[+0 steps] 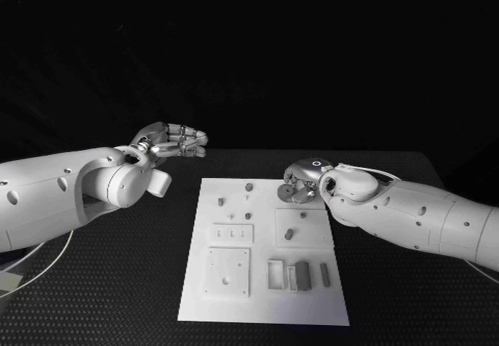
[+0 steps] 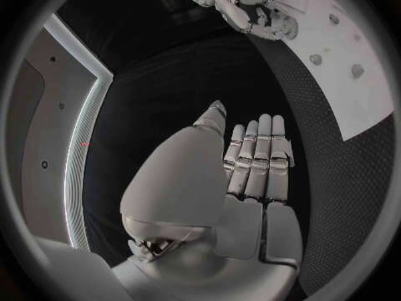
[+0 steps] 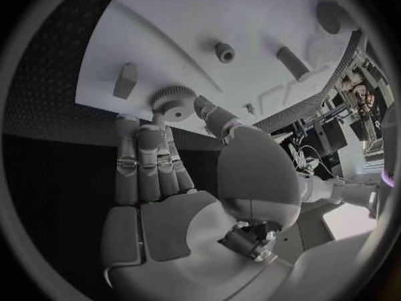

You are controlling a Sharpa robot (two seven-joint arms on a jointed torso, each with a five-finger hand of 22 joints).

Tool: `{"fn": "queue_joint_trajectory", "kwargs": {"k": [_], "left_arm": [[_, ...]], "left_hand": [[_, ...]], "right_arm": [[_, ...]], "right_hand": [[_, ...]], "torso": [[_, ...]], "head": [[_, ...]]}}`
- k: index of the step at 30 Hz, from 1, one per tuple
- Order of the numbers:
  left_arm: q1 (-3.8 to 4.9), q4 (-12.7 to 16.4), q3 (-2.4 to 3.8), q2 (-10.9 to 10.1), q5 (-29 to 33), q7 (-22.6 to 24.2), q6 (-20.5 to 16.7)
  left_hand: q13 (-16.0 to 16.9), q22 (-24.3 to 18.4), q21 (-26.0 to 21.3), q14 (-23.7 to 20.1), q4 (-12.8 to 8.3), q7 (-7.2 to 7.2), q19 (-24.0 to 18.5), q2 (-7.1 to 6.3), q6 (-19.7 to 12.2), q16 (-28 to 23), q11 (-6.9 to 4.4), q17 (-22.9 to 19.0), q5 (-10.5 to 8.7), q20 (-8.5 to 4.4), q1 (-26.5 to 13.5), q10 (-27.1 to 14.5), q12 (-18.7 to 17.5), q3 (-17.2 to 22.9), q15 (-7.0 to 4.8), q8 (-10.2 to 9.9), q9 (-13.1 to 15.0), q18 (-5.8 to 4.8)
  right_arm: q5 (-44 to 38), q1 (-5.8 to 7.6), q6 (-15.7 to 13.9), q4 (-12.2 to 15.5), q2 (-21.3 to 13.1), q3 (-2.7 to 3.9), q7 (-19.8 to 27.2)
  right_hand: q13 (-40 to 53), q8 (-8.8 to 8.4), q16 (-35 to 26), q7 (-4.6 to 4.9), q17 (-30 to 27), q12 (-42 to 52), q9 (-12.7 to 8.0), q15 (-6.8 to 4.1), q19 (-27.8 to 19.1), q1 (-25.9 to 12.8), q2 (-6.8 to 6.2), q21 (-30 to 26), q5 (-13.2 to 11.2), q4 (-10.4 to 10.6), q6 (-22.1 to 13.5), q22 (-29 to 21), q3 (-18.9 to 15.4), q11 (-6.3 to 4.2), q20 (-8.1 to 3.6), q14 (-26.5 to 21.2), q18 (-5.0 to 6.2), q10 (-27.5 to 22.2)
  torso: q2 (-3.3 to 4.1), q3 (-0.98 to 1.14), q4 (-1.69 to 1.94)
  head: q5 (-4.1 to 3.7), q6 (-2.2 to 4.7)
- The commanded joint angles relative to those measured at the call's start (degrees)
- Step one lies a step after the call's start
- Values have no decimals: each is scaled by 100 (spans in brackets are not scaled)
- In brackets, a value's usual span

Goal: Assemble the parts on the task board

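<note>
Low on the task board lie grey parts, details unclear; right hand pinches a gear; left hand hovers released, upper left.

Two glossy white arms with rounded shell housings, small dark oval screw recesses dotted along each, left hand and right hand were silver and segmented (metallic links), thin white cable looped under the left arm, bright ring marking on back of right hand.

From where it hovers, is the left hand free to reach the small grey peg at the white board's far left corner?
Probably yes: the left hand is empty beyond the white board, and nothing lies between it and the small grey peg; the right hand works the opposite edge.
</note>
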Motion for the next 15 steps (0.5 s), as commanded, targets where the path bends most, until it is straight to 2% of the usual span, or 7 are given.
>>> {"fn": "queue_joint_trajectory", "kwargs": {"k": [1, 5, 11, 15], "left_arm": [[7, 20, 4, 11, -23, 71, 89], [7, 19, 4, 14, -23, 71, 90], [8, 30, 4, 9, -23, 66, 90], [8, 37, 3, 7, -23, 61, 92]], "left_hand": [[-9, -8, -31, -30, -11, 135, -47, 5, -21, -26, 32, 9, -24, 2, -21, 9, -25, 25, -4, -23, -7, -51], [-9, -8, -31, -30, -10, 136, -47, 6, -22, -27, 32, 10, -24, 3, -22, 9, -26, 25, -4, -23, -7, -51], [-10, -9, -31, -30, -9, 137, -47, 7, -22, -28, 32, 11, -25, 3, -25, 9, -27, 24, -3, -23, -8, -51], [-10, -9, -32, -30, -8, 138, -47, 8, -22, -28, 33, 11, -25, 4, -27, 8, -28, 24, -3, -23, -8, -52]], "right_arm": [[7, -5, 36, -68, -2, 1, 55], [6, -5, 71, -110, 6, 1, 48], [6, -5, 127, -114, 37, 1, 77], [-30, -13, 118, -122, 66, 1, 78]], "right_hand": [[12, 36, 40, -10, -11, 28, 13, 15, 27, 28, 50, -6, 18, 20, 62, 110, 4, 22, -15, -12, 485, 20], [43, 90, 65, -13, -14, 67, 30, 7, 50, 59, 126, 5, 17, 2, 129, 112, -7, 13, -28, 5, 485, 99], [149, 155, 92, -24, -28, 173, 44, -65, 74, 119, 311, 21, 16, -102, 212, 115, -53, -63, -47, 28, 485, 300], [364, 196, 105, -41, -44, 352, 45, -189, 88, 138, 452, 41, 20, -239, 266, 118, -119, -188, -53, 40, 485, 576]], "torso": [[7, 5, 2], [6, 6, -5], [8, 6, -4], [4, 6, 4]], "head": [[3, -21], [4, -36], [-3, -51], [-4, -68]]}}
